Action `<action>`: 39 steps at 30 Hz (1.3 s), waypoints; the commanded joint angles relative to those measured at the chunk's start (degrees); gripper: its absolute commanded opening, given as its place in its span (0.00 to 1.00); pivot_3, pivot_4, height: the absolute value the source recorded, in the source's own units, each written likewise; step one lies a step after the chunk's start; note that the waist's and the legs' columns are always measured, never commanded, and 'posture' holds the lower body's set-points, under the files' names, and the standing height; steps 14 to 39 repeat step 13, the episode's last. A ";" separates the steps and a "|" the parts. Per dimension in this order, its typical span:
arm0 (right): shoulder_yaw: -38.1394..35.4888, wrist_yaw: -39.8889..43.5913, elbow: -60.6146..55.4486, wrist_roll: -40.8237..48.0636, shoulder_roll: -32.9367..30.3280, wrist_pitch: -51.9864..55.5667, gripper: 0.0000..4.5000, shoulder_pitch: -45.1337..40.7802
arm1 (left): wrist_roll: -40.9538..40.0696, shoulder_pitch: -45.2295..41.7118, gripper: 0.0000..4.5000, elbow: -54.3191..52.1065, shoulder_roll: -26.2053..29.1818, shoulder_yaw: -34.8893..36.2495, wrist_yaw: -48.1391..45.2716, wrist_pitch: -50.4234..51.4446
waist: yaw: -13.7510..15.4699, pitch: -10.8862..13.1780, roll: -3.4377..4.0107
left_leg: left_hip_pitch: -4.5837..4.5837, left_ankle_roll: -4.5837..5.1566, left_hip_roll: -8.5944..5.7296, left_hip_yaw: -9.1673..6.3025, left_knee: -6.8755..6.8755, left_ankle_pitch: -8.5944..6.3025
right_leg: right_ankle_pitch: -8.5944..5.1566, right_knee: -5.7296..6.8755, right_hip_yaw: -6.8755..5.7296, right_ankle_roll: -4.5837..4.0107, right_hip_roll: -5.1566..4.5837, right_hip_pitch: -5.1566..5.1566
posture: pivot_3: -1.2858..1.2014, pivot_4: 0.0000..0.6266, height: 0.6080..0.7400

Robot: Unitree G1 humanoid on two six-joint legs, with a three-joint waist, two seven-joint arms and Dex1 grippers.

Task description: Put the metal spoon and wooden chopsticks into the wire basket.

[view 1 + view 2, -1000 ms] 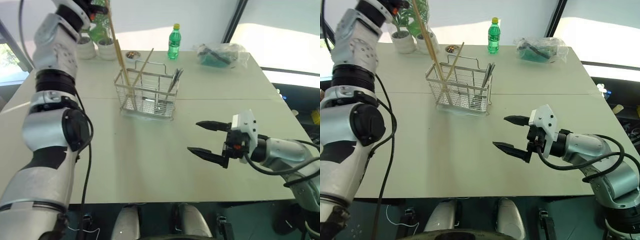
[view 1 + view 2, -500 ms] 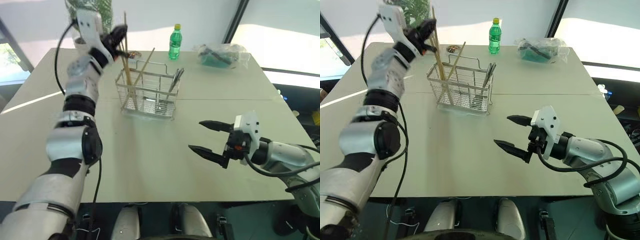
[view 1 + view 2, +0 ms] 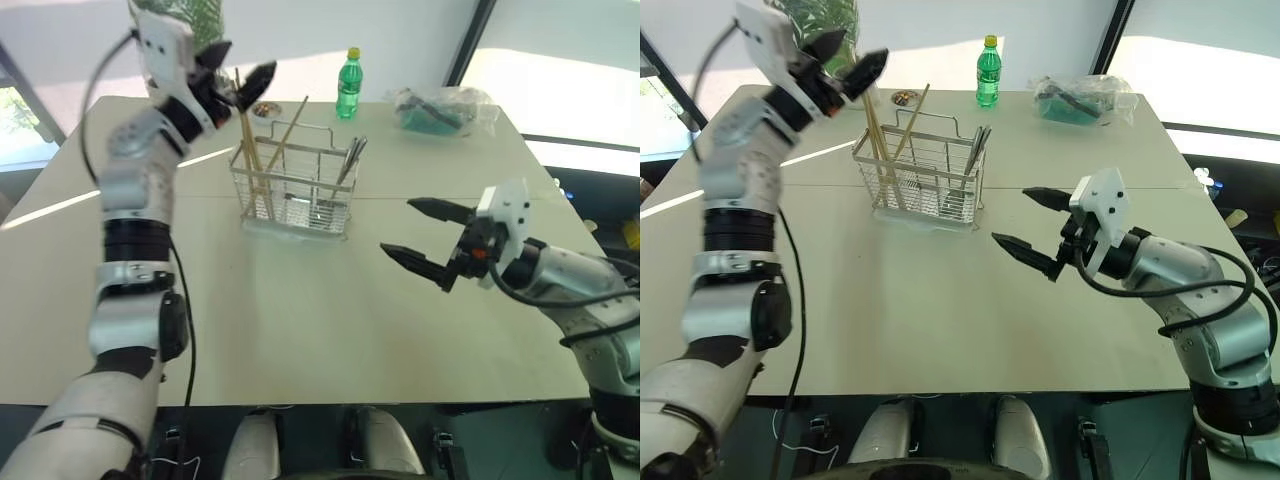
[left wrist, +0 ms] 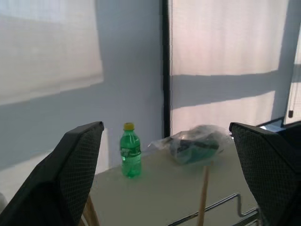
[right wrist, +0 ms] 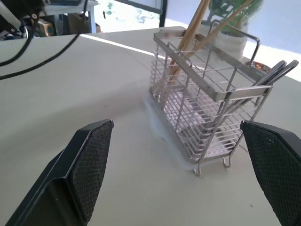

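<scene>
Nearest, the right tool [image 3: 410, 235] hangs over bare bench with its black fingers wide apart and nothing between them. Beyond it, toward the left tool, stands the rectangular silver wire basket [image 3: 292, 188]; the shiny metal spoon [image 3: 350, 160] leans in the end nearer the right tool, and the pale wooden chopsticks [image 3: 248, 150] stand in the other end, directly below the left tool [image 3: 238, 82], whose fingers are spread and hold nothing. Judged from this, both items are in. A good finish is lifting the left tool straight up, clear of the stick tips.

The pale bench [image 3: 300, 320] also carries, past the basket, a green plastic bottle [image 3: 347, 84] and a crumpled clear bag [image 3: 443, 108]; bright blinds lie behind.
</scene>
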 commanded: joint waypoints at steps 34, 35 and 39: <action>1.56 6.37 15.53 -6.39 1.72 -6.47 1.00 -11.43 | -6.81 27.98 0.99 -21.35 32.21 7.43 -18.44 16.54 | 0.23 0.06 0.24 | 0.03 0.00 0.02 0.04 -0.04 -0.01 | -0.14 -0.03 0.03 -0.25 -0.03 -0.03 | 0.52 0.24 0.83; 1.56 6.37 15.53 -6.39 1.72 -6.47 1.00 -11.43 | -6.81 27.98 0.99 -21.35 32.21 7.43 -18.44 16.54 | 0.23 0.06 0.24 | 0.03 0.00 0.02 0.04 -0.04 -0.01 | -0.14 -0.03 0.03 -0.25 -0.03 -0.03 | 0.52 0.24 0.83; 1.56 6.37 15.53 -6.39 1.72 -6.47 1.00 -11.43 | -6.81 27.98 0.99 -21.35 32.21 7.43 -18.44 16.54 | 0.23 0.06 0.24 | 0.03 0.00 0.02 0.04 -0.04 -0.01 | -0.14 -0.03 0.03 -0.25 -0.03 -0.03 | 0.52 0.24 0.83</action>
